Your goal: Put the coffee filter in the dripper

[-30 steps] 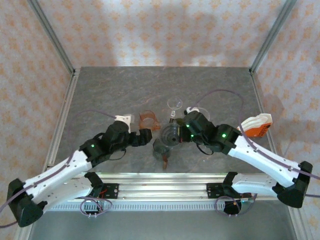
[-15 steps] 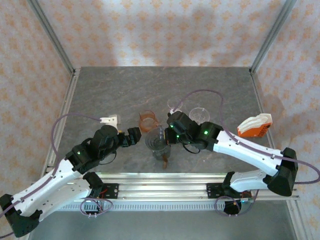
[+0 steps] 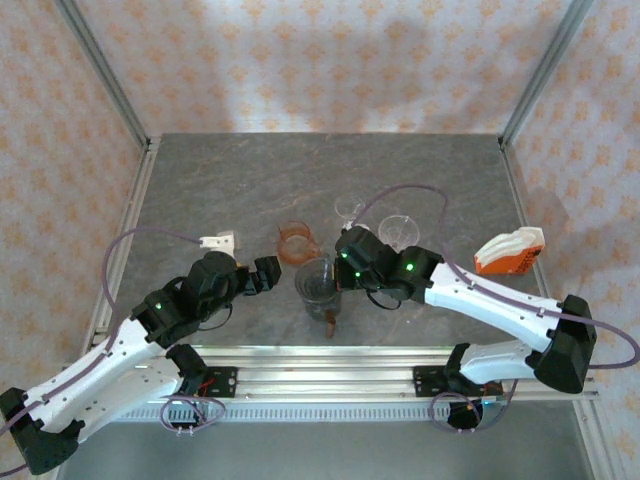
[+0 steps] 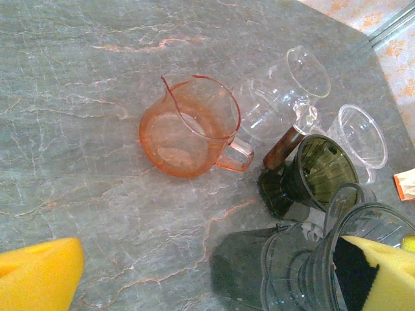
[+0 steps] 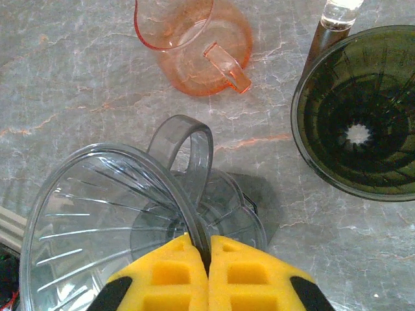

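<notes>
My right fingers [image 5: 194,256] pinch shut on the thin rim of the clear dripper [image 5: 97,207]; I judge it could slip and tip against the pink jug [image 5: 194,45]; my left fingers [image 4: 39,272] gape wide, empty.

- A robot lab test cell, built around one bench.
- Metal posts [image 3: 100,75] frame a grey stone-look table [image 3: 230,180], and patterned panels [image 3: 320,60] stand as walls.
- The left arm [image 3: 100,365] and right arm [image 3: 500,300] are bolted to a rail [image 3: 320,362] at the near edge, with a loose cable [image 3: 150,235] looping over the top.
- Coffee props sit mid-table: a pink jug [image 3: 296,243], a clear dripper [image 3: 316,282], and a glass [image 3: 397,231].
</notes>
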### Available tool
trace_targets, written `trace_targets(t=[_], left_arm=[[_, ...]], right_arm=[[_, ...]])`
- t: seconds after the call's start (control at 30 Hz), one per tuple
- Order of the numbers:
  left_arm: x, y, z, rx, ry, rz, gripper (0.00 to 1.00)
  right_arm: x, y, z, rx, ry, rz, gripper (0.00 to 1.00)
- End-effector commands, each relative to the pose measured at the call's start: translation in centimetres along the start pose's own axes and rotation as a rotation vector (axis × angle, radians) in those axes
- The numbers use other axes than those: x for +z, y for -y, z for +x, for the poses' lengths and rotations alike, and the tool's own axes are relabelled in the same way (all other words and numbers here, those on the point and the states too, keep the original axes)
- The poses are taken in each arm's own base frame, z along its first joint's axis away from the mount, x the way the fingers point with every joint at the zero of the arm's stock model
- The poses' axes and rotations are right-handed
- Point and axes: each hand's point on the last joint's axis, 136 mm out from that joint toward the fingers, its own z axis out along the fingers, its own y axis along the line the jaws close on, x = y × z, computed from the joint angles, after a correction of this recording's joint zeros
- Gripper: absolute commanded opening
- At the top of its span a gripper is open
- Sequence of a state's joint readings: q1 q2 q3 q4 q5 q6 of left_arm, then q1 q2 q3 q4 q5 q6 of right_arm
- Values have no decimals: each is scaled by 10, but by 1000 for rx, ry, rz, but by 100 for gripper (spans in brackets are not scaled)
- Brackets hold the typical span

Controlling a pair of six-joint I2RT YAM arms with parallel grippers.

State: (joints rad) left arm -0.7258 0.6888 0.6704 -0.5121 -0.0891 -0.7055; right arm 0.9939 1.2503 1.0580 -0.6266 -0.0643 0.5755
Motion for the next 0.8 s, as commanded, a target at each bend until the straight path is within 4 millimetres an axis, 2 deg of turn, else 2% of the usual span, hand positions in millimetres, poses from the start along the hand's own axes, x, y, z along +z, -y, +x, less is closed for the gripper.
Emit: trace_targets(t=[0.0, 0.2, 0.27, 0.43, 0.5, 0.6, 0.63, 0.77], left_arm=[[1, -11, 1, 20, 11, -43, 100], [2, -9, 3, 15, 6, -28, 100], [3, -7, 4, 13, 0, -20, 100], [5, -5, 7, 14, -14, -11, 100], [6, -3, 8, 12, -19, 2, 100], [7, -4, 9, 13, -18, -1, 100], [7, -4, 8, 12, -15, -2, 100], [6, -9, 7, 9, -4, -25, 100]], right_arm=[[-5, 3, -8, 32, 48, -4, 0], [-3, 11, -5, 44, 43, 19, 0], [-2, 13, -4, 52, 41, 23, 9], [-6, 15, -5, 65, 54, 26, 44], [-8, 16, -6, 67, 61, 26, 55], [-11, 17, -9, 65, 71, 34, 62], [-20, 17, -14, 70, 102, 28, 63], [-40, 32, -29, 73, 182, 102, 65]])
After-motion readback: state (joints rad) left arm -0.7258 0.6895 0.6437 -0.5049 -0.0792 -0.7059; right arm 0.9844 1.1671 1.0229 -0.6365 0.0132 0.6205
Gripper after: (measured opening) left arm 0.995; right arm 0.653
